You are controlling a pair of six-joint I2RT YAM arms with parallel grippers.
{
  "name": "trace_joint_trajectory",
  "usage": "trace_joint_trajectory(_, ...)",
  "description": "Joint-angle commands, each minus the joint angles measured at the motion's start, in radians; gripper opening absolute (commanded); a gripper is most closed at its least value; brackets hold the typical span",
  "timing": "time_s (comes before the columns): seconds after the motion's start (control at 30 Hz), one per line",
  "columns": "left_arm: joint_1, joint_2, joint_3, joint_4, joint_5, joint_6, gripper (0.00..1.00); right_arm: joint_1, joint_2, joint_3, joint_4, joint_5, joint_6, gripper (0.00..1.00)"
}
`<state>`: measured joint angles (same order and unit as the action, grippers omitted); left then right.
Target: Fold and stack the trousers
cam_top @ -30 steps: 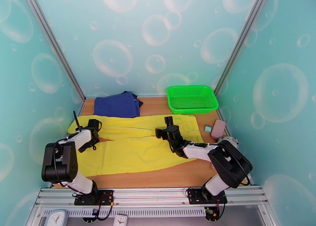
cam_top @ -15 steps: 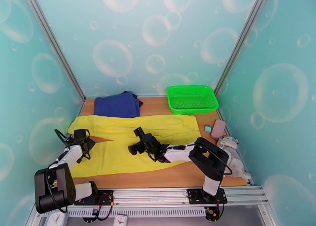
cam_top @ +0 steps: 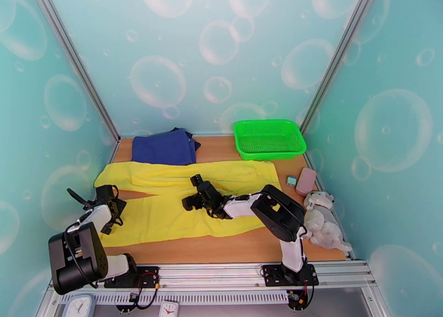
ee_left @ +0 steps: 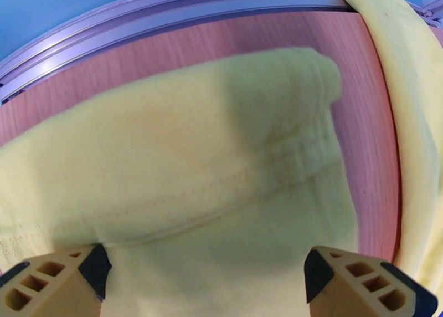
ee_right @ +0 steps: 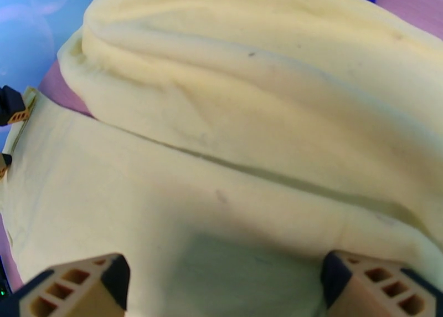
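The yellow trousers (cam_top: pixel 183 199) lie flat on the wooden table (cam_top: pixel 221 249), both legs running left to right with a dark gap between them. My left gripper (cam_top: pixel 108 199) hangs low over the near leg's left end and is open. In the left wrist view its fingertips (ee_left: pixel 97 268) stand wide apart above the hemmed cloth (ee_left: pixel 221 163), holding nothing. My right gripper (cam_top: pixel 194 193) sits over the middle of the trousers near the gap between the legs. It is open too, its tan fingertips (ee_right: pixel 113 274) spread over the near leg (ee_right: pixel 166 202).
A folded navy garment (cam_top: pixel 164 146) lies at the back left, touching the far leg. A green basket (cam_top: pixel 269 139) stands at the back right. A small teal object (cam_top: pixel 291 180), a pink object (cam_top: pixel 305 180) and a grey plush toy (cam_top: pixel 321 221) line the right edge.
My right gripper has swung left from the trousers' right part to their middle. My left gripper has slid left and nearer, out to the end of the near leg. Both stay open.
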<state>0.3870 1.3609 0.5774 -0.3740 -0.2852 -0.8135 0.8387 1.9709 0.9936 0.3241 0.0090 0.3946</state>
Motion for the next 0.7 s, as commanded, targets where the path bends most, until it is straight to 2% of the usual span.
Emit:
trace_joint_trajectory(0.0,0.030,0.035,0.020,0.008,-0.063,-0.030,0.99,-0.032,0.051,-0.015,-0.128,0.019,0.065,0.97)
trace_joint_trajectory(0.27,0.090,0.091,0.060,-0.022,-0.180,-0.062,0.99,-0.063,0.051,-0.024,-0.172,0.014,0.074,0.97)
trace_joint_trajectory(0.67,0.104,0.012,0.182,-0.001,-0.301,-0.050,0.99,-0.047,0.029,-0.033,-0.154,0.020,0.045,0.97)
